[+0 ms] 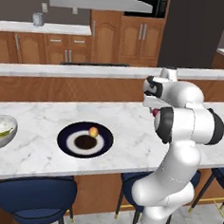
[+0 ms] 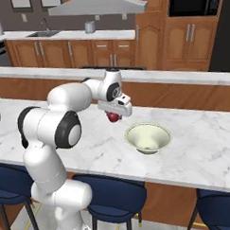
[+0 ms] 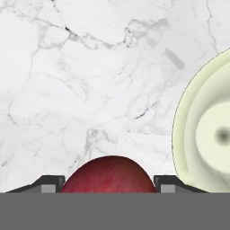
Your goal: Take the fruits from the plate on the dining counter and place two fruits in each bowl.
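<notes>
My gripper (image 2: 114, 116) hangs above the dining counter (image 2: 199, 146), shut on the red fruit (image 2: 114, 118). That red fruit (image 3: 109, 174) bulges between the two dark fingertips (image 3: 49, 183) in the hand view. Just right of it stands the pale cream-green bowl (image 2: 147, 137), empty inside (image 3: 202, 134). In the left base view the gripper (image 1: 154, 111) shows at the arm's tip, right of the navy plate (image 1: 68, 144). A peach-coloured fruit (image 1: 94, 131) lies on the plate. The grey speckled bowl (image 1: 10, 133) at the far left holds yellow-green and orange pieces.
Dark blue stools (image 1: 36, 193) stand under the counter's near edge. A second long counter (image 1: 64, 72) runs behind, with wooden cabinets (image 2: 104, 51) and a range hood beyond. Bare marble (image 3: 90, 67) lies under the gripper.
</notes>
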